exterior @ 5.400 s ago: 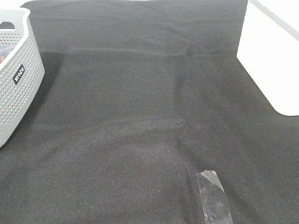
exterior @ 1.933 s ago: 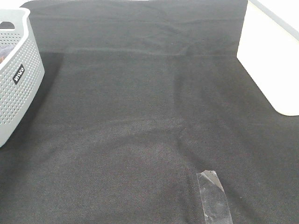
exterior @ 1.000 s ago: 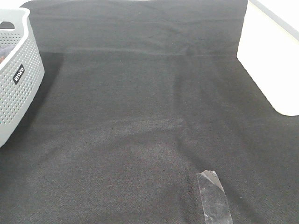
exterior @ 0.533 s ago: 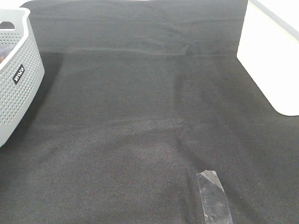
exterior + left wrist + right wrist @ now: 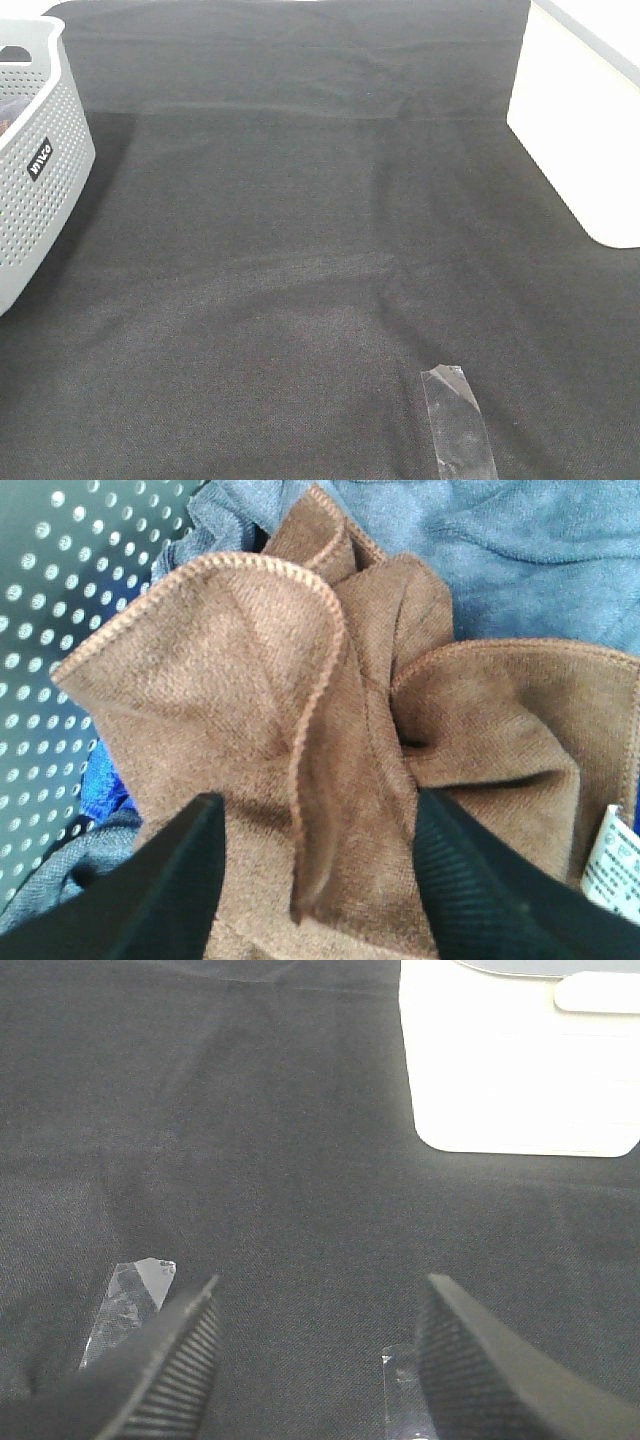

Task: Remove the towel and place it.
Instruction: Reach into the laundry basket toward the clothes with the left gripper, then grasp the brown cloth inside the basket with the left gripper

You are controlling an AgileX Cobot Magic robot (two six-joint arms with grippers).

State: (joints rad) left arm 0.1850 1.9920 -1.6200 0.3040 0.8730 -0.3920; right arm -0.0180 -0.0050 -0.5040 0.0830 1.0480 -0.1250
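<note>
The rust-brown towel lies crumpled inside the grey perforated basket, on top of grey-blue cloth; its white tag shows at one edge. My left gripper is open, its two black fingers standing on either side of a raised fold of the towel, close above it. My right gripper is open and empty above the black table cloth. In the exterior view the basket shows at the far left; neither arm shows there.
A black cloth covers the table. A strip of clear tape lies on it near the front; it also shows in the right wrist view. A white bin stands at the right.
</note>
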